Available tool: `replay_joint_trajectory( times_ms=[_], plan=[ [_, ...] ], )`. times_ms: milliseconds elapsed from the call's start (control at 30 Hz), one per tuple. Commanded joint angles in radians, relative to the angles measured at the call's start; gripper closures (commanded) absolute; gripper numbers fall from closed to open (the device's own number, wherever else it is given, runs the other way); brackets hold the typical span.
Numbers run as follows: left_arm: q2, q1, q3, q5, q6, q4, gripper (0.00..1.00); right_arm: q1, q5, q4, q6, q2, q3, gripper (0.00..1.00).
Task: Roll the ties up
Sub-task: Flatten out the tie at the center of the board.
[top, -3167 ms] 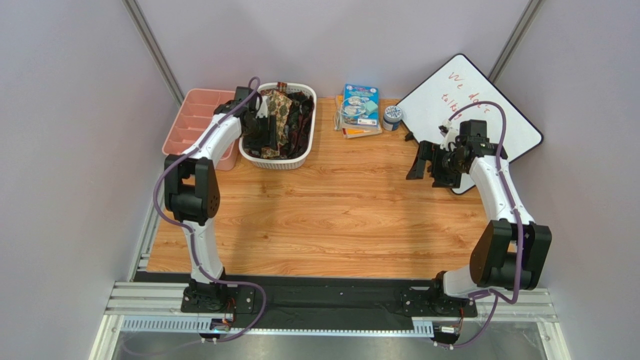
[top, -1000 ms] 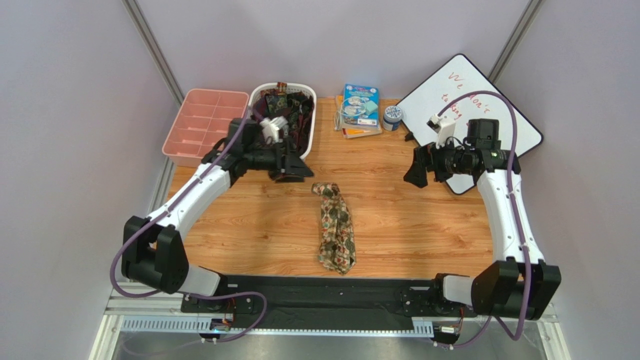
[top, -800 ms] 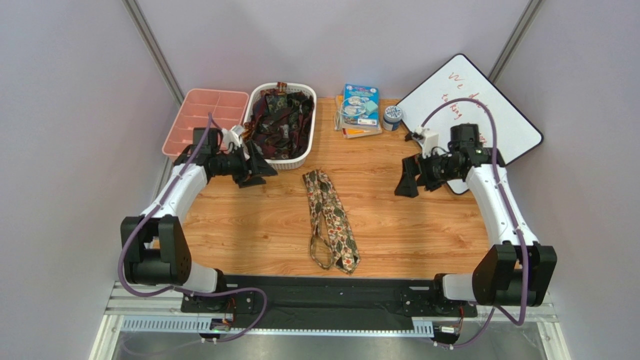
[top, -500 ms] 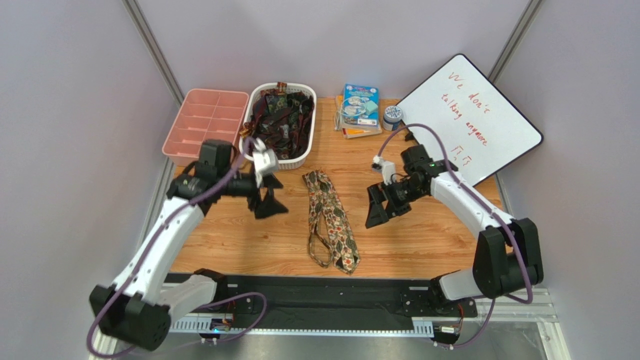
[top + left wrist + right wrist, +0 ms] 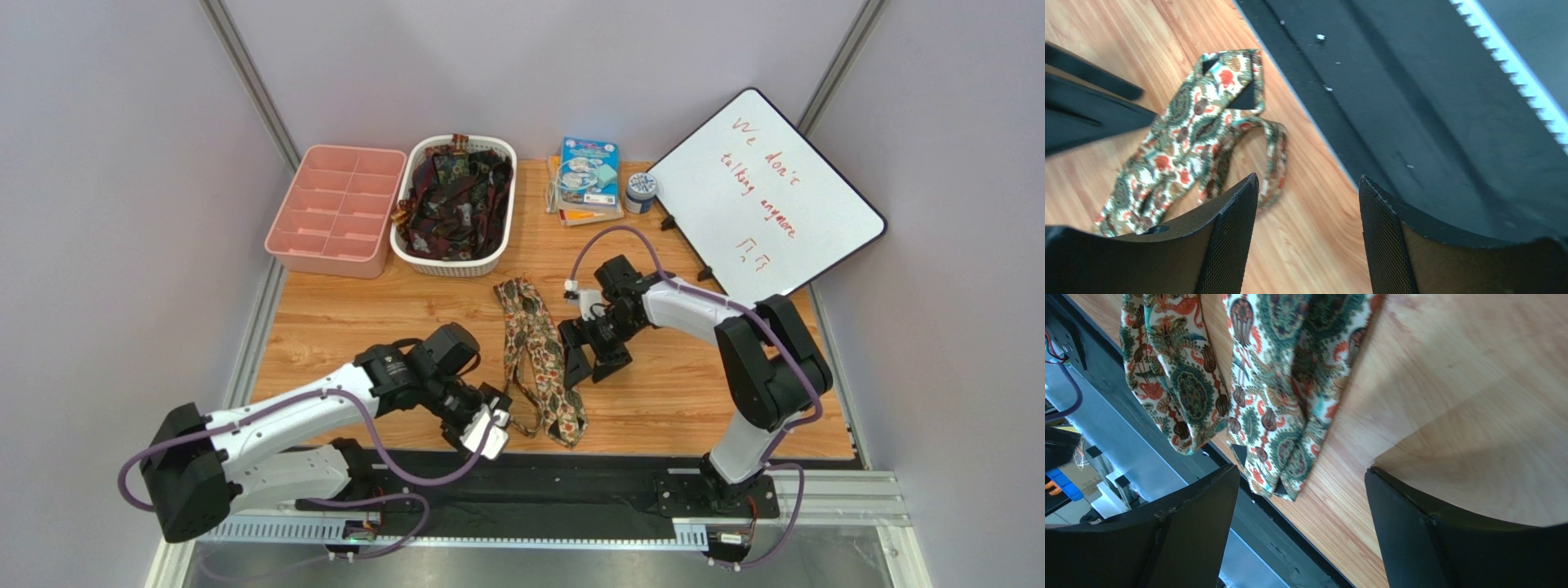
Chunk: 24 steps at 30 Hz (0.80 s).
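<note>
Lying doubled over on the wooden desk [image 5: 405, 319] near its front edge, the printed tie [image 5: 536, 355] sits between the left fingers [image 5: 1229, 245] and the right fingers [image 5: 1186, 539], both pairs spread apart and holding nothing. Pale walls [image 5: 123, 184] enclose the desk. At the back, a white basket [image 5: 451, 266] holds dark ties [image 5: 456, 202], and a divided pink tray [image 5: 331, 227] stands just beside it.

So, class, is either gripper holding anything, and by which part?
Nothing is held: left gripper and right gripper are open; the green patterned fabric necktie lies loose.
</note>
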Motion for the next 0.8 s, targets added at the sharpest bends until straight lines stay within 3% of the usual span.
replay_joint_trajectory(
  times_ms=[0,167,300,533,733,767],
  plan=[
    [0.094,-0.044,0.024,-0.028,0.046,0.198,0.34,0.059,0.057,0.082,0.052,0.04,0.023,0.18],
    [0.227,-0.067,0.041,-0.067,0.02,0.258,0.39,0.082,0.052,0.088,0.051,0.11,0.036,0.31],
    [0.284,-0.07,0.037,-0.105,0.007,0.269,0.51,0.089,0.051,0.094,0.034,0.147,0.049,0.47],
    [0.329,-0.069,0.024,-0.125,-0.02,0.298,0.56,0.1,0.063,0.095,0.009,0.176,0.036,0.57],
    [0.362,-0.076,0.058,-0.149,-0.004,0.266,0.74,0.143,0.123,0.074,0.002,0.213,0.073,0.73],
    [0.362,-0.078,0.073,-0.154,0.0,0.257,0.8,0.148,0.136,0.068,0.001,0.218,0.079,0.83]
  ],
)
